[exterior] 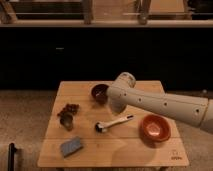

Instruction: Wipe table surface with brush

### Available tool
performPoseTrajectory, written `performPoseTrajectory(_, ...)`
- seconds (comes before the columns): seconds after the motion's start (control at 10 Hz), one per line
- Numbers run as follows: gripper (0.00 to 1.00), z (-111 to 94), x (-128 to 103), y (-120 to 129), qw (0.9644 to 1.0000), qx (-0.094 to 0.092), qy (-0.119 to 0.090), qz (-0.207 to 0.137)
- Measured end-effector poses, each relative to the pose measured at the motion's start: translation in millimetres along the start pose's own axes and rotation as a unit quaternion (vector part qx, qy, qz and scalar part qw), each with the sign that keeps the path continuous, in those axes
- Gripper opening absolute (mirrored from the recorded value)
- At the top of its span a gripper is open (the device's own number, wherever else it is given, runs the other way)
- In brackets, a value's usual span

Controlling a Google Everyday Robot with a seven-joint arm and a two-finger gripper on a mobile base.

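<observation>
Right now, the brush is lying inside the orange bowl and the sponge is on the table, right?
Not quite. The camera view shows the brush lying flat on the table, beside the orange bowl, not inside it. The sponge is on the table, as you said. The pincer hovers by the dark bowl.
</observation>
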Motion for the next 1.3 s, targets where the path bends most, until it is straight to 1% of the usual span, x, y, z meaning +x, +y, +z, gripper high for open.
performPoseTrajectory(0.1,0.2,3.2,-2.8,-0.2,1.0,0.0,-0.003,0.001)
performPoseTrajectory(0.2,0.3,2.9,-3.6,2.4,0.9998,0.004,-0.005,0.019)
performPoseTrajectory(0.3,0.39,1.9,1.4,7.3,0.9992,0.008,-0.006,0.038)
performPoseTrajectory(0.4,0.47,3.0,5.0,13.8,0.9981,0.012,-0.013,0.059)
performPoseTrajectory(0.5,0.6,5.4,8.3,20.1,0.9952,0.021,-0.029,0.091)
performPoseTrajectory(0.6,0.69,7.5,8.2,21.7,0.9931,0.027,-0.042,0.106)
performPoseTrajectory(0.7,0.77,10.8,7.5,20.8,0.9905,0.032,-0.061,0.119)
performPoseTrajectory(0.8,0.8,14.1,9.9,22.3,0.9877,0.034,-0.082,0.128)
performPoseTrajectory(0.9,0.8,17.1,9.7,20.0,0.9869,0.034,-0.088,0.131)
performPoseTrajectory(1.1,0.8,23.7,10.0,14.6,0.986,0.033,-0.088,0.138)
performPoseTrajectory(1.3,0.8,32.9,10.9,11.1,0.9852,0.028,-0.088,0.145)
